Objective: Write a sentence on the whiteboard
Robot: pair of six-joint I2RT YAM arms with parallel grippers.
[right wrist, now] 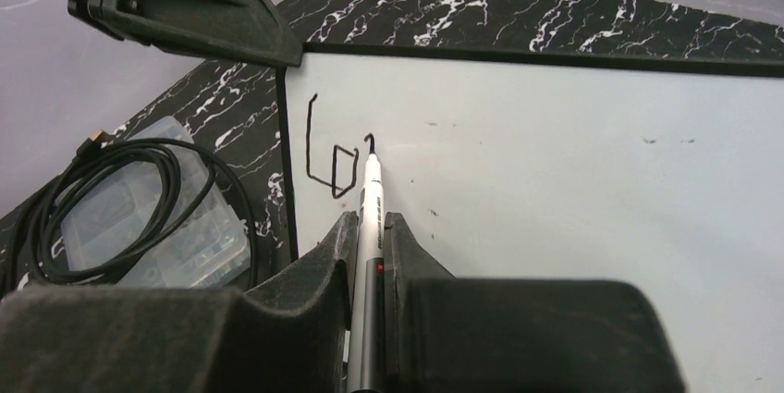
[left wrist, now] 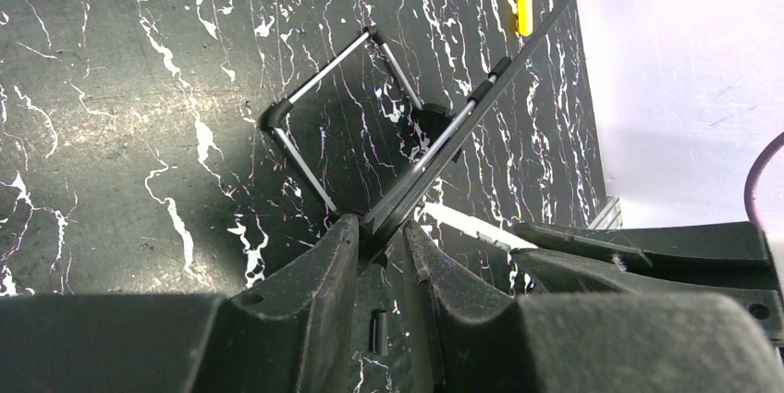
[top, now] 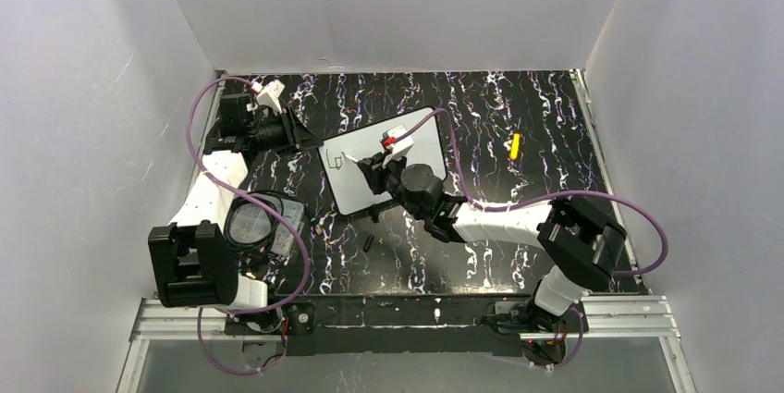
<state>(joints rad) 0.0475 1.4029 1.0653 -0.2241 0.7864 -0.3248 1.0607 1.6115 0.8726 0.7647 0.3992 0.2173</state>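
Note:
The whiteboard (top: 422, 139) stands tilted on its wire stand (left wrist: 324, 102) in the middle of the black marbled table. My left gripper (top: 310, 139) is part open around the board's left edge; in the left wrist view the board's edge (left wrist: 453, 129) runs from between the fingers (left wrist: 319, 264), with the gripper (left wrist: 381, 236) around its rim. My right gripper (right wrist: 368, 222) is shut on a white and grey pen (right wrist: 371, 191), whose black tip touches the whiteboard (right wrist: 555, 180). Black strokes (right wrist: 331, 164) lie near the board's left edge, with a short fresh stroke at the tip.
A clear plastic box (top: 268, 227) with a coiled black cable on it sits by the left arm, also visible as the box (right wrist: 148, 217) in the right wrist view. A yellow object (top: 515, 145) lies at the right back. A small black cap (top: 368, 243) lies in front of the board.

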